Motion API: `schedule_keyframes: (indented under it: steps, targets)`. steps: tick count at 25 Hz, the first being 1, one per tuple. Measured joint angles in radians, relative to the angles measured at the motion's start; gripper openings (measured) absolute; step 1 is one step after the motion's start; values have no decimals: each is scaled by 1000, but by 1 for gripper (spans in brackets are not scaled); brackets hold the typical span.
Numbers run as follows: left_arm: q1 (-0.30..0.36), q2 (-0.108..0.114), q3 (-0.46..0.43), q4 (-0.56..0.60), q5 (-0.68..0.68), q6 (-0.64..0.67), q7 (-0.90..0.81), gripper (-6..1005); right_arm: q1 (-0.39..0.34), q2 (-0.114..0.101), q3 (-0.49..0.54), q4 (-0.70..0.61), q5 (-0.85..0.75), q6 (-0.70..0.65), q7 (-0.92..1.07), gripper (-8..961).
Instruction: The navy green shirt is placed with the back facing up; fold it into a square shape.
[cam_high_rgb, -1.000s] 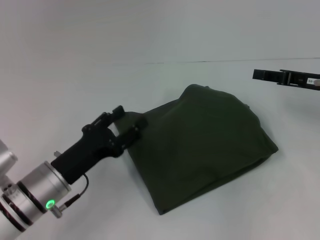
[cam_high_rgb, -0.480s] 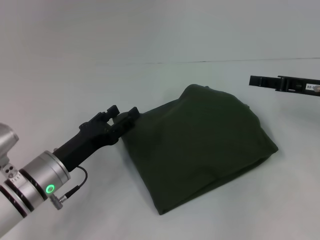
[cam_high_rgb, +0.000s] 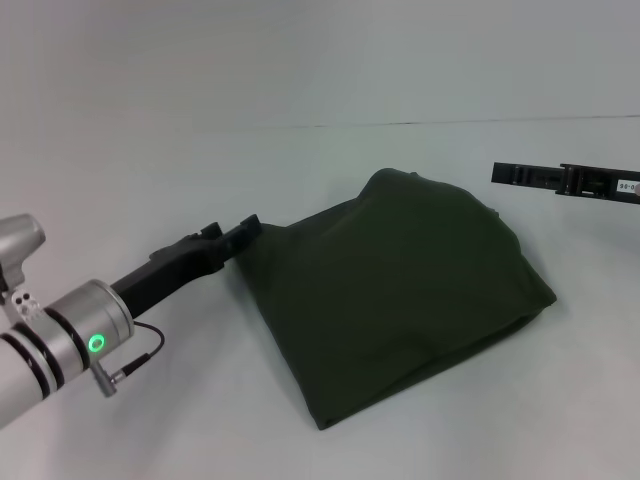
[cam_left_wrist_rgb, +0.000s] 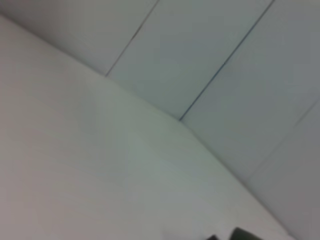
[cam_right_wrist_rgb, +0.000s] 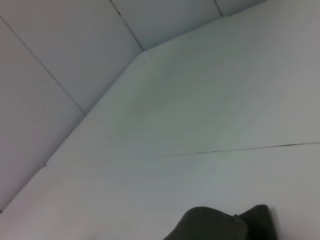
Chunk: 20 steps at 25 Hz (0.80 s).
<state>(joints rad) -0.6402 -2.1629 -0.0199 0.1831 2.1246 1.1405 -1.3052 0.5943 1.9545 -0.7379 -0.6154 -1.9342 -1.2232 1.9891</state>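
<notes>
Shirt (cam_high_rgb: 395, 290): folded, flat on white table (cam_high_rgb: 150, 150)
Left gripper (cam_high_rgb: 245, 227): at shirt's left edge, fingers apart
Right gripper (cam_high_rgb: 510, 174): raised beyond shirt's right side, finger state unclear

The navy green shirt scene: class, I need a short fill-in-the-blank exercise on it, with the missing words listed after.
1. The navy green shirt lies folded on a ____ table.
2. The left gripper is at the shirt's ____ edge.
3. The right gripper hovers ____ the table, clear of the shirt.

Missing words: white; left; above
</notes>
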Motion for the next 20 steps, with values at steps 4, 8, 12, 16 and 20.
schedule_keyframes:
  steps: [4, 8, 12, 16, 20]
  targets:
    - [-17, 0, 11, 20, -1, -68, -44, 794, 0, 2, 1, 1, 0, 12, 2, 811]
    - [-29, 0, 19, 30, -1, -121, -60, 795, -1, 4, 3, 3, 0, 20, 2, 893]
    - [-39, 0, 36, 27, 0, -156, -64, 794, -1, 4, 3, 3, 0, 22, 3, 904]
    - [-48, 0, 56, 24, 0, -170, -71, 794, -1, 4, 3, 3, 2, 23, 3, 907]
    - [-60, -3, 86, 16, 0, -201, -78, 793, -1, 4, 3, 3, 3, 24, 3, 908]
